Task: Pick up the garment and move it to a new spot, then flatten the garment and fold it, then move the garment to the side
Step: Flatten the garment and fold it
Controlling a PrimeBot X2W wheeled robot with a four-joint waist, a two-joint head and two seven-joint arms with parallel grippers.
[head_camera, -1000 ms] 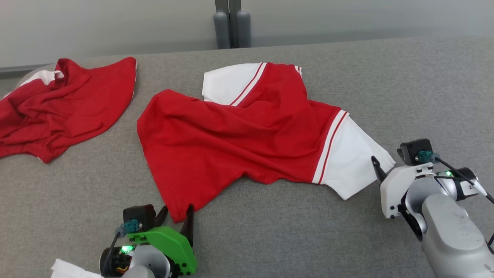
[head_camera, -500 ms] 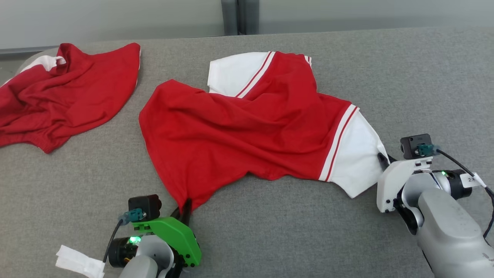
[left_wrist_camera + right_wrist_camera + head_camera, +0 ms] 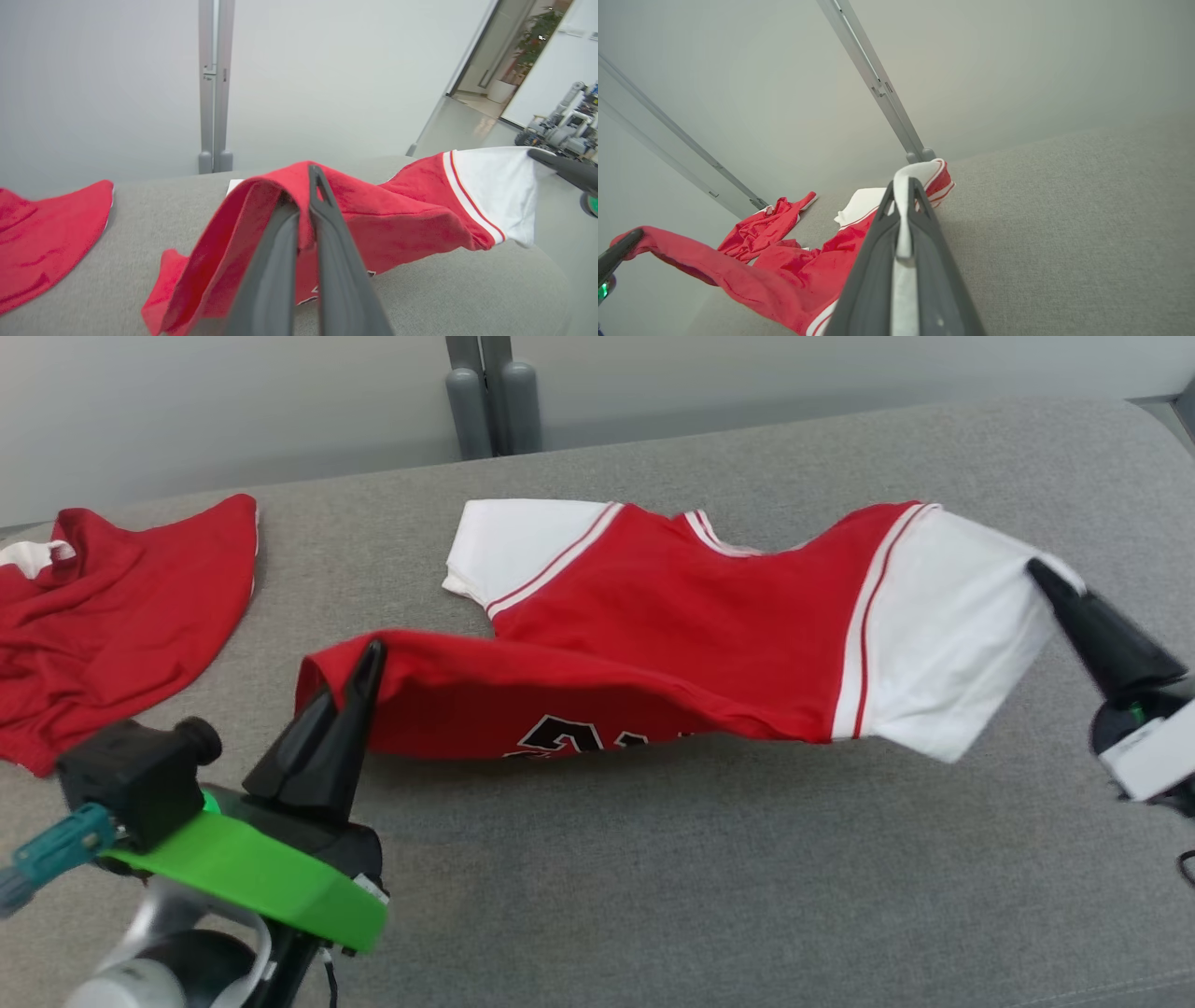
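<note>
Garment (image 3: 672, 635) lifted | left hand (image 3: 371, 653) pinching hem (image 3: 322, 679) | right hand (image 3: 1036, 569) pinching sleeve (image 3: 943, 625)

a grey, cloth-covered tabletop (image 3: 653, 877) carries everything. a crumpled red shirt (image 3: 112, 616) lies flat at its far left, well apart from the red-and-white garment (image 3: 709, 616). that garment's far white sleeve (image 3: 504, 541) rests on the surface.
</note>
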